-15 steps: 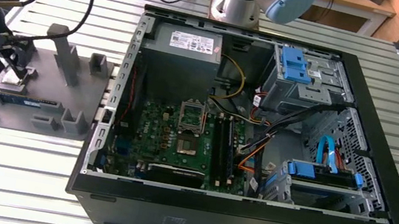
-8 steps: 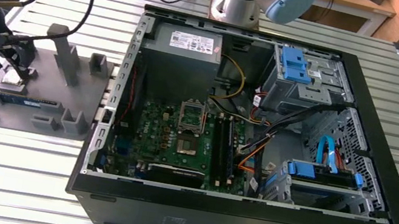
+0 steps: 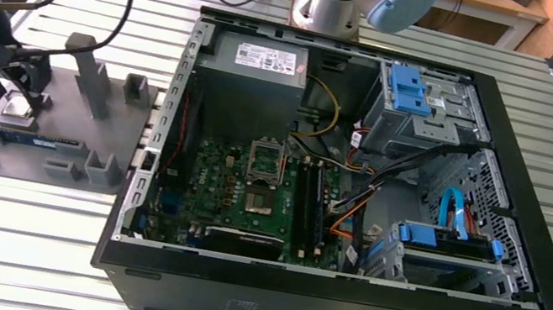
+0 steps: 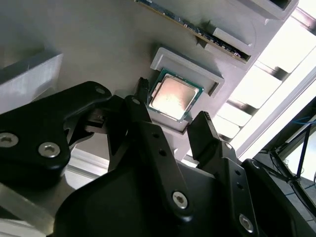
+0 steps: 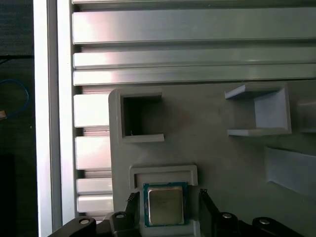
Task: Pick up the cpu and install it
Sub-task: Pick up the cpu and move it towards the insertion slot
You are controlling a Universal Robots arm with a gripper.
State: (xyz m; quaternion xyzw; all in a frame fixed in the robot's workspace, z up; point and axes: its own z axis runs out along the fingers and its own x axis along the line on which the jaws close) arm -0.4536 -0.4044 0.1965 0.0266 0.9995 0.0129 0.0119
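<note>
Over the grey tray at the exterior view's left of the tabletop, my hand hung with its two black fingers spread apart, pinching nothing. Between them, in both wrist views, lay the cpu: a small flat chip with a dull silvery metal top and a thin green border showing round it. It sat face up in a shallow square pocket of the tray, its edges lined up with the pocket's raised walls. It looked so nearly square that I could pick out no long side. One fingertip stood just beside each of two opposite edges; I could not tell whether either touched. A memory stick lay in the tray near the chip, and the open computer case stood just beside the tray, towards the exterior view's right.
</note>
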